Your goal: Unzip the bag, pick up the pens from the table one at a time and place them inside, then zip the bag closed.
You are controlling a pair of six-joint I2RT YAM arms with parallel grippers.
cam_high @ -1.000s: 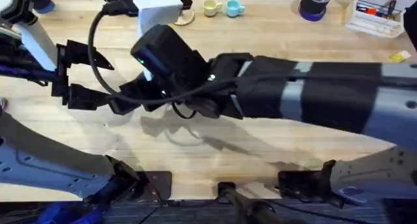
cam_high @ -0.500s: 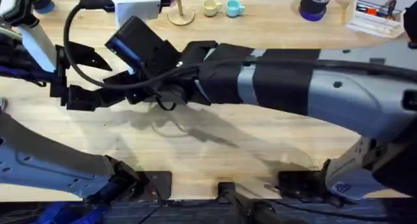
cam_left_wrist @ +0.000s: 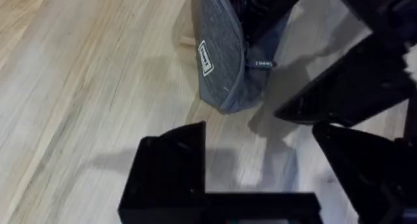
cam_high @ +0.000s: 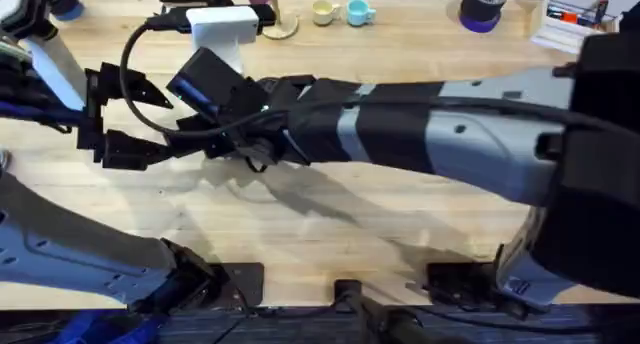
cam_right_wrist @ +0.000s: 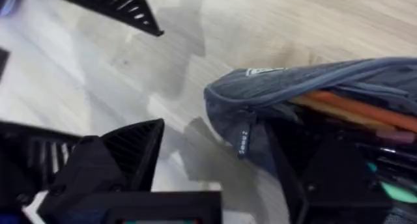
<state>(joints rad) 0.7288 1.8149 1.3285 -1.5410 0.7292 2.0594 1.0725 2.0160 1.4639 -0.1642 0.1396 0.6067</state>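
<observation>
The bag [cam_right_wrist: 293, 94] lies on the table [cam_high: 400, 224], blue-grey, its zipper open at this end and the pull tab [cam_right_wrist: 242, 140] hanging down. Several pens [cam_right_wrist: 355, 111] lie inside it, an orange one above darker ones. My right gripper [cam_right_wrist: 215, 178] is open at the bag's end, one finger beside it and the other over the opening. In the overhead view the right arm [cam_high: 400, 134] reaches across to the left and covers the bag. My left gripper [cam_high: 140, 119] is open just left of it, facing the bag [cam_left_wrist: 225, 61], with a right finger [cam_left_wrist: 345, 81] beside it.
Two small cups [cam_high: 325, 11] [cam_high: 360, 12], a purple tape roll [cam_high: 483, 6] and a white tray of supplies [cam_high: 575, 24] stand along the far edge. A round coaster [cam_high: 278, 26] sits at the back, left of the cups. The front middle of the table is bare.
The right arm has stretched farther to the left and lower over the table. The left gripper has stayed in place, open.
</observation>
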